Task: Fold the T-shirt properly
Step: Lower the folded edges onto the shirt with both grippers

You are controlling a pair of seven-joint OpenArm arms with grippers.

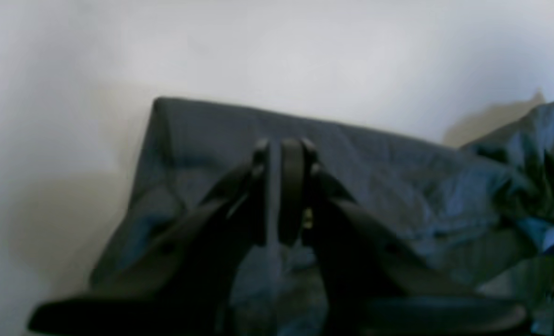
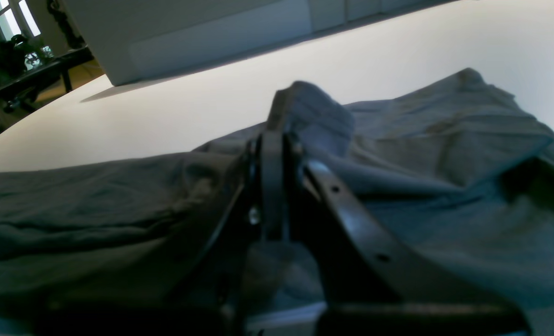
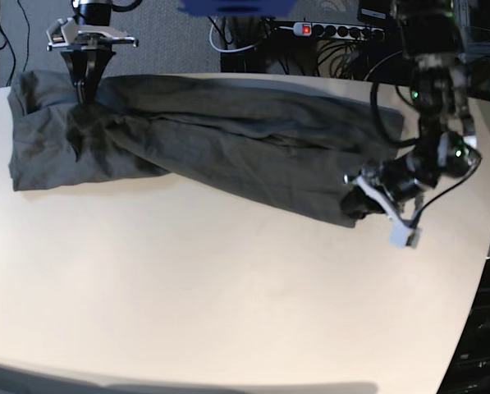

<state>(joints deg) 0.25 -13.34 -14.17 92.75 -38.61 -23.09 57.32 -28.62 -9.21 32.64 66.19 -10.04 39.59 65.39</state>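
The dark grey T-shirt [image 3: 228, 135] lies bunched in a long band across the far part of the white table [image 3: 228, 295]. My right gripper [image 3: 83, 92] comes down on its far left end. In the right wrist view that gripper [image 2: 272, 140] is shut on the T-shirt [image 2: 445, 154], and a pinched fold of cloth stands up above the fingertips. My left gripper [image 3: 356, 199] is at the shirt's near right corner. The left wrist view shows it [image 1: 284, 148] shut, with nothing between the fingers.
The table's curved right edge [image 3: 484, 246] runs close to my left arm. A power strip [image 3: 335, 30] and cables lie on the floor behind the table. A dark bench and a plant [image 2: 20, 70] stand beyond the table's near right.
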